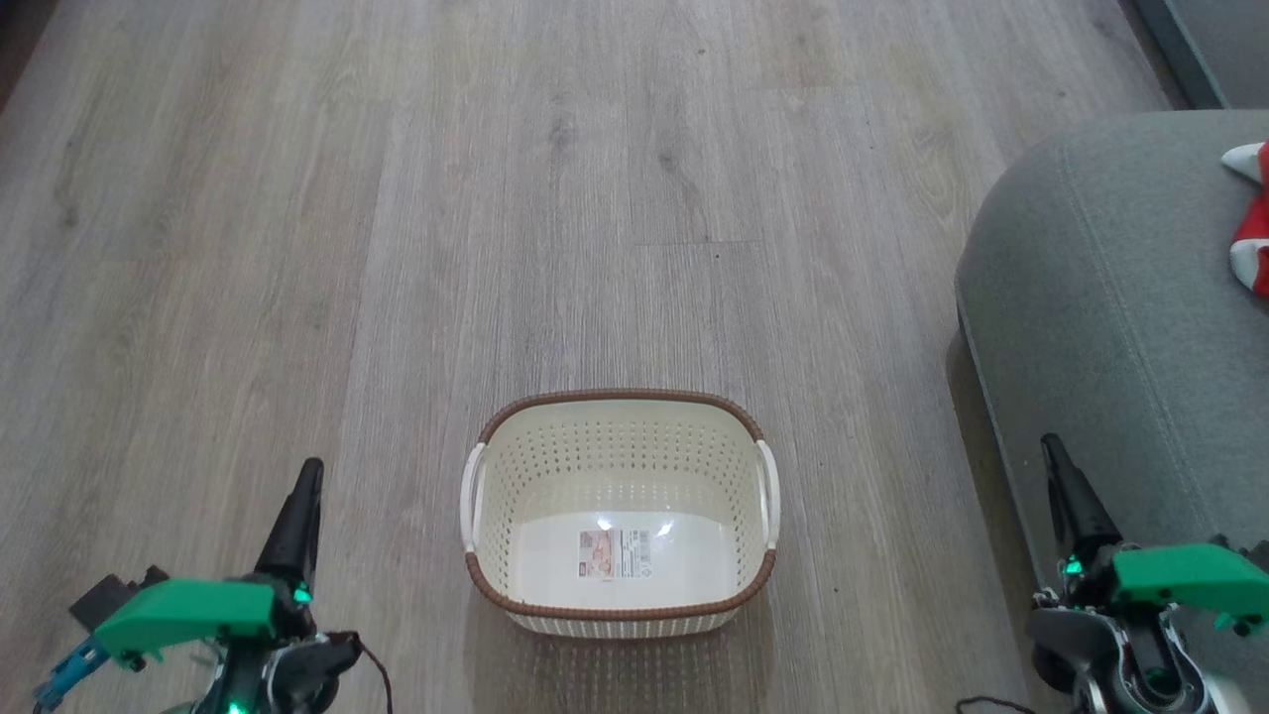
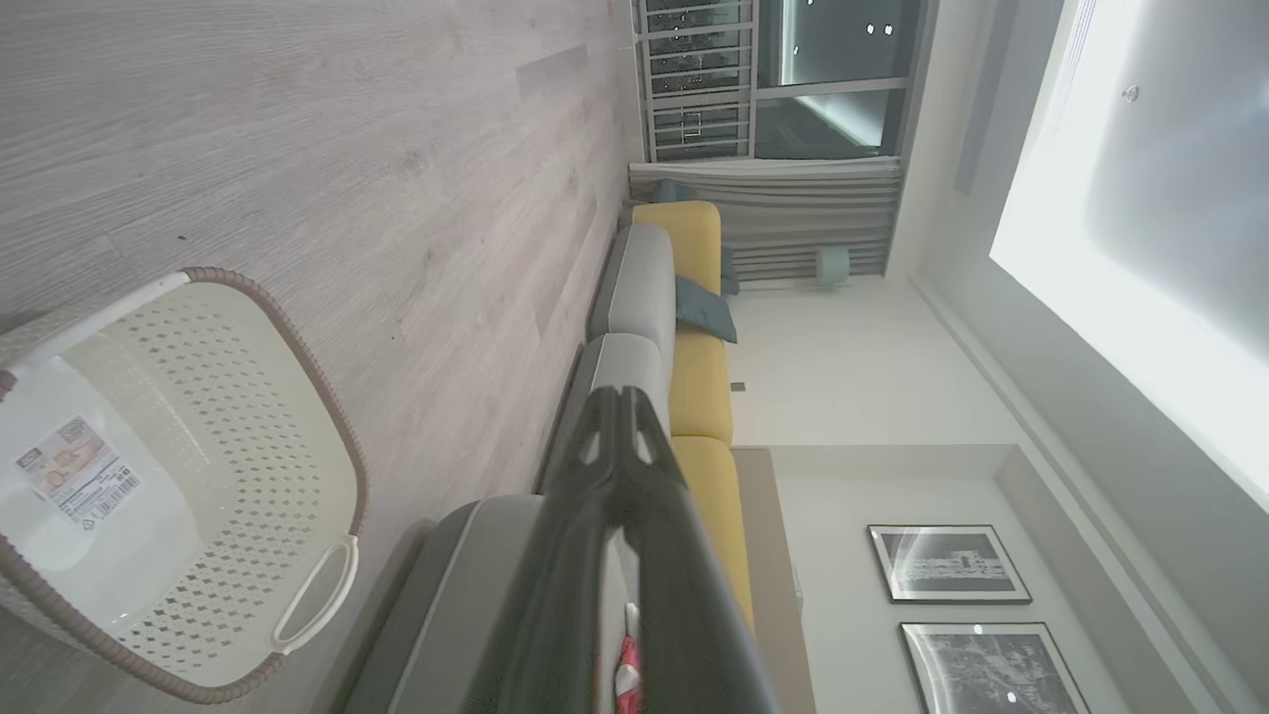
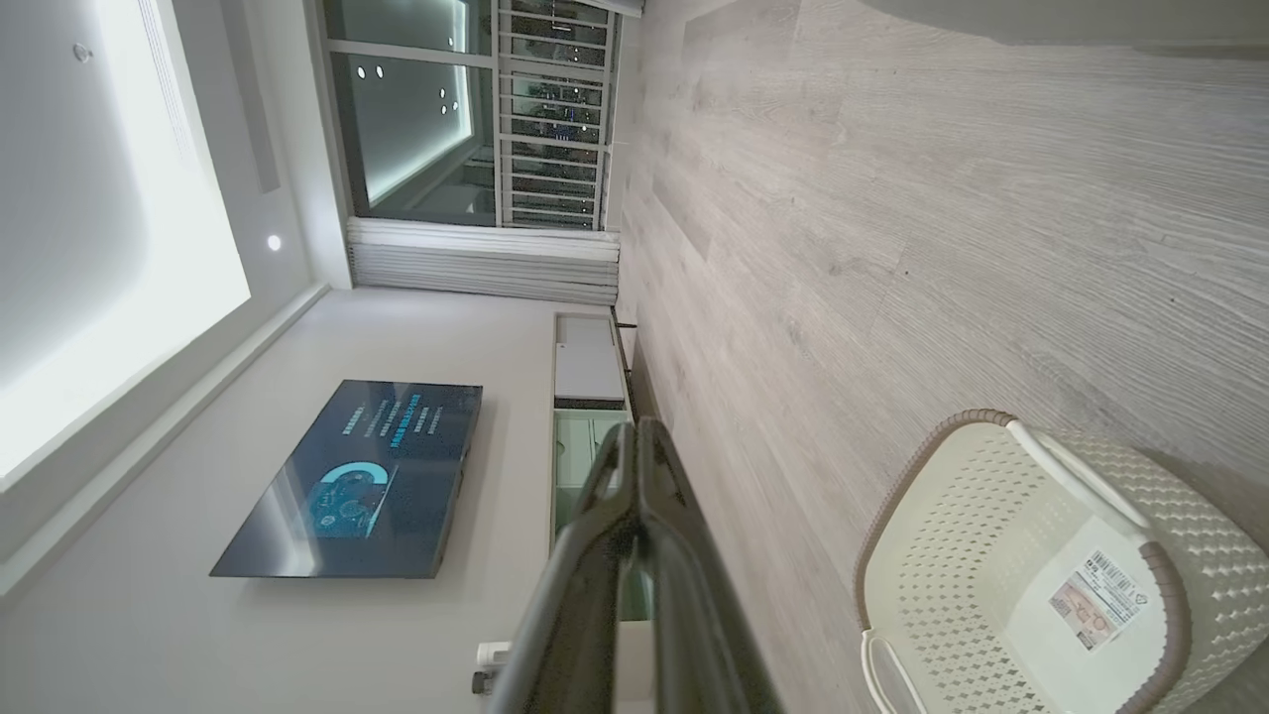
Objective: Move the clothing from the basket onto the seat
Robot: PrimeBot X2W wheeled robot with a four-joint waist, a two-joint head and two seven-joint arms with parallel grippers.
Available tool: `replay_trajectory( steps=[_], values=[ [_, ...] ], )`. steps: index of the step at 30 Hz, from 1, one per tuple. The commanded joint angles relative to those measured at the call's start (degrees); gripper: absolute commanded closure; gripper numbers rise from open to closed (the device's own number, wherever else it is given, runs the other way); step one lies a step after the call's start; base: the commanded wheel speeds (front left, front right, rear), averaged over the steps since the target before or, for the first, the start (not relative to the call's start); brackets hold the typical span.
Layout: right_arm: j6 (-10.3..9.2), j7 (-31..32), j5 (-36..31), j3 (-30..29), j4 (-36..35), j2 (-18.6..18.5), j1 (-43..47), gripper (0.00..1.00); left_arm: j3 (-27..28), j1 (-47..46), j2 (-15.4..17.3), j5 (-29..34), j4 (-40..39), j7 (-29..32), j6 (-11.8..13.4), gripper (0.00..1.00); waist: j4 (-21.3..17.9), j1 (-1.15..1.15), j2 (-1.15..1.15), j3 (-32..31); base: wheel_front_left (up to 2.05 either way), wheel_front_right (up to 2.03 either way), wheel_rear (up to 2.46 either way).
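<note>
Basket: you have it standing upright on the wood floor, straight ahead and between your two claws. Its bare bottom and the sticker label on it are in full view.
Handles: you can see one white handle on each short side, under the brown woven-look rim.
Clothing: your red fabric with white trim lies on the seat at the far right edge of the head view. It is cut off by the frame and well apart from the basket.
Seat: the grey cushion is to the right of the basket, rounded corner toward the open floor. A strip of floor lies between the two.
Left claw: your left claw is at the lower left of the head view, its fingers pressed together tip to tip. It is over the floor, left of the basket and apart from it.
Right claw: your right claw is at the lower right, its fingers likewise pressed together. It shows against the seat's near side, right of the basket, not touching it.
Right wrist view: past the closed fingers you see a dark wall screen and the basket on the floor.
</note>
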Motion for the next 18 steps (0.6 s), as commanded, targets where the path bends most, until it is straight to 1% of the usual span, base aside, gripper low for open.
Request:
replay_trajectory(
  steps=[1,5,18],
  values=[
    [-0.01,0.79,1.87,0.84,-2.45,-0.19,-3.17,1.00,2.25,-2.84,0.77,-1.55,-2.30,0.54,-0.50,1.00,0.01,0.00,0.00,0.00,0.00,0.00,0.00],
    [-0.01,1.36,4.27,0.75,-2.73,-0.19,-3.27,1.00,2.48,-2.88,0.80,-3.60,-2.65,1.11,-0.55,1.00,0.05,0.00,0.00,-0.02,0.00,0.00,0.00],
    [-0.01,1.36,4.27,0.75,-2.73,-0.19,-3.27,1.00,2.48,-2.88,0.80,-3.61,-2.65,1.10,-0.55,1.00,0.05,0.00,0.00,-0.02,0.00,0.00,0.00]
  ],
)
